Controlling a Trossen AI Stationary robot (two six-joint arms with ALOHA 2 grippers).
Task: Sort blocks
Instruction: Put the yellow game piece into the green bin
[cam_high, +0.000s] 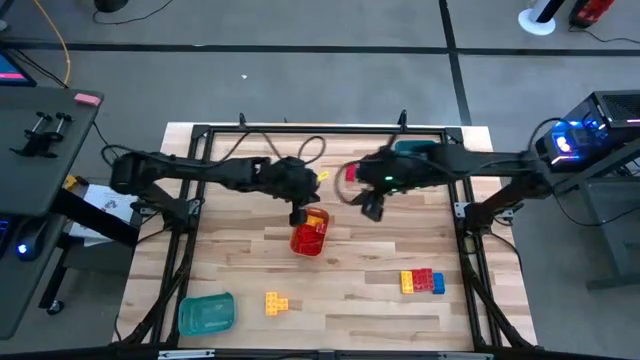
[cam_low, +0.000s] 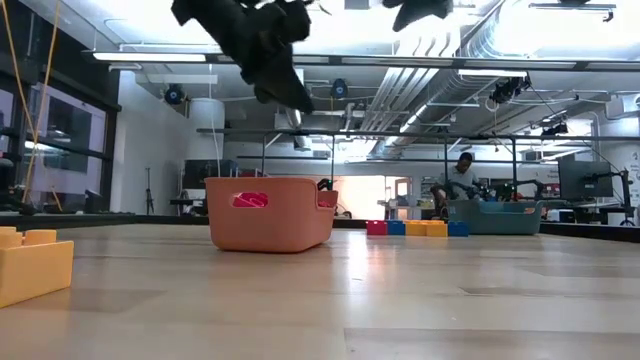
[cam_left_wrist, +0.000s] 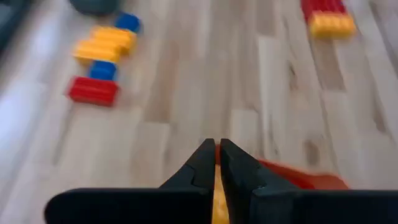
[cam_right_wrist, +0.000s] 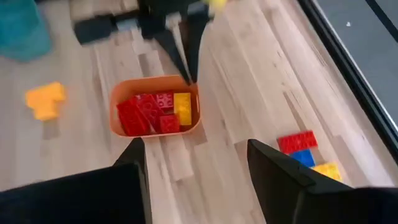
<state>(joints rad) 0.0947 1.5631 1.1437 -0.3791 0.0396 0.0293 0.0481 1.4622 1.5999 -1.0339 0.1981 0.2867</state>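
Left gripper (cam_right_wrist: 189, 71) shut above orange tray (cam_right_wrist: 118, 127) w/ red, yellow blocks (cam_right_wrist: 155, 112).

Table (cam_high: 340, 285): pale planked wood, smooth, low sheen. Trays, orange (cam_right_wrist: 118, 127) and teal (cam_high: 206, 313): matt plastic. Blocks (cam_high: 421, 282): glossy studded plastic. Fingers (cam_right_wrist: 283, 177): matt black.

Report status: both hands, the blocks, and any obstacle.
Left hand shut, above orange tray. Right hand open, empty, raised. Red and yellow blocks in tray. No obstacle seen.

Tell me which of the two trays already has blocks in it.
The orange tray mid-table, holding red and yellow blocks. The teal tray at the table's near-left corner looks empty.
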